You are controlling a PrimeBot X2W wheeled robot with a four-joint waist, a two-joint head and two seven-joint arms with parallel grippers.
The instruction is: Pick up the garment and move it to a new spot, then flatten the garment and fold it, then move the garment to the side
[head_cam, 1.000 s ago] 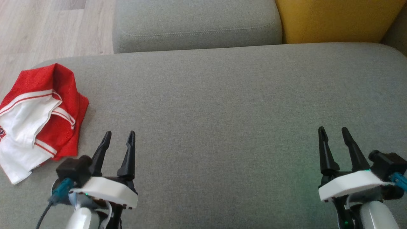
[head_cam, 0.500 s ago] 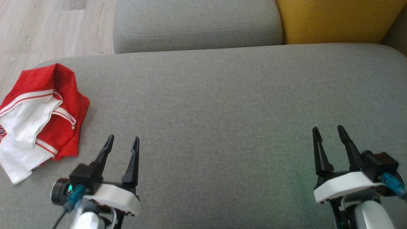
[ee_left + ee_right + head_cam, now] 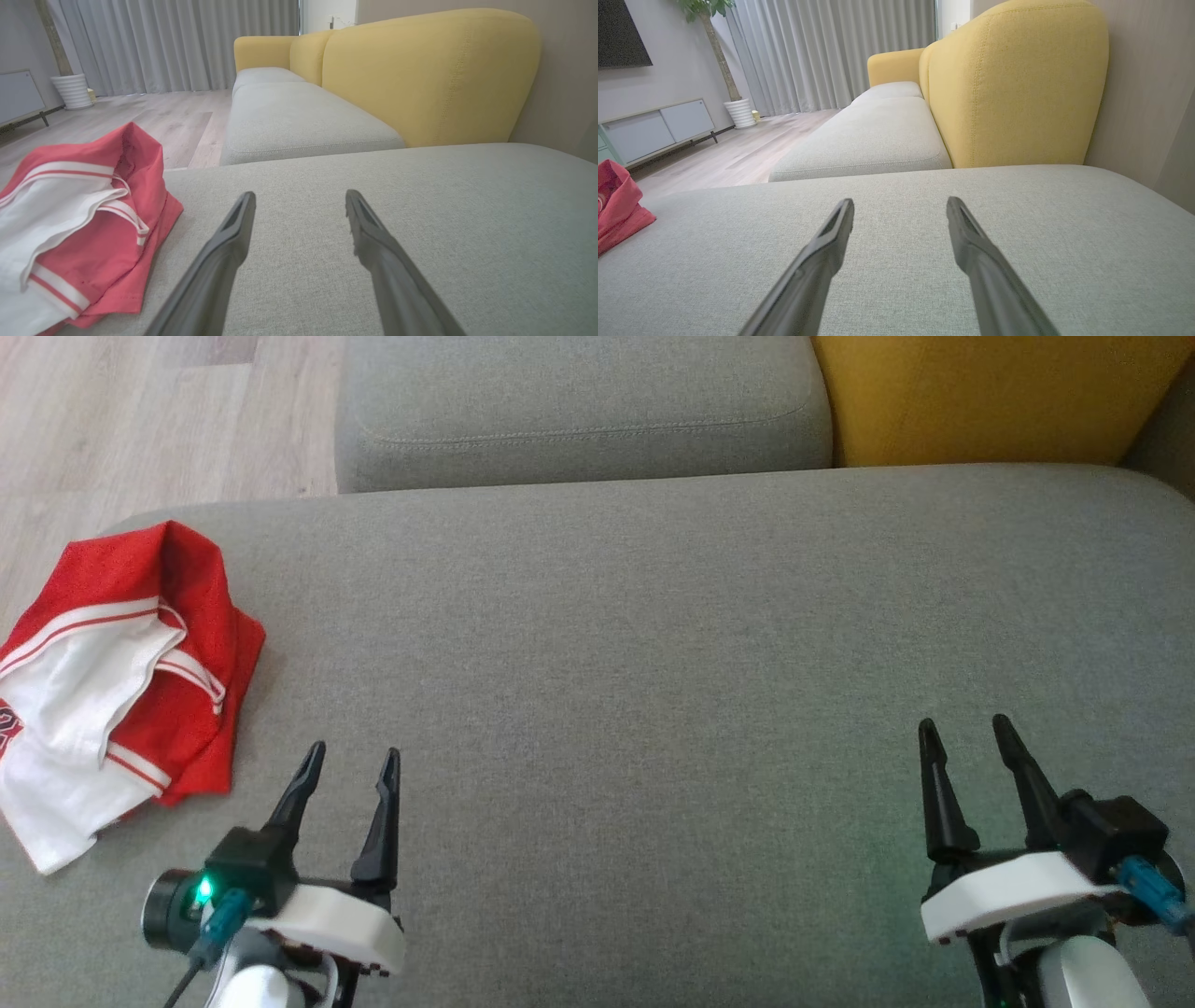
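Head view puts the garment (image 3: pixel 121 681) at the robot's left edge of a broad grey seat cushion (image 3: pixel 653 663), lying crumpled and loosely doubled over. A scrap of red print shows on its white part at the frame's edge, too cut off to read, and no label is legible. Its long axis runs from a raised red fold at the far end to a white corner at the near end, slanting toward the robot's left as it comes nearer. The cloth is thin: the red part has a fine mesh-like grain, the white part is smooth, and white bands with thin red stripes edge the folds. The cushion is a coarse woven grey with rounded corners. The left claw (image 3: pixel 355 751) hovers just beside the garment's near red hem, apart from it, its two tapered dark fingers spread and grasping nothing. The right claw (image 3: pixel 963 721) is well apart at the other side of the cushion, likewise spread and empty. Beyond lie a second grey cushion (image 3: pixel 579 401), a yellow textured backrest (image 3: pixel 980 392) and a pale wooden floor (image 3: pixel 140 420).
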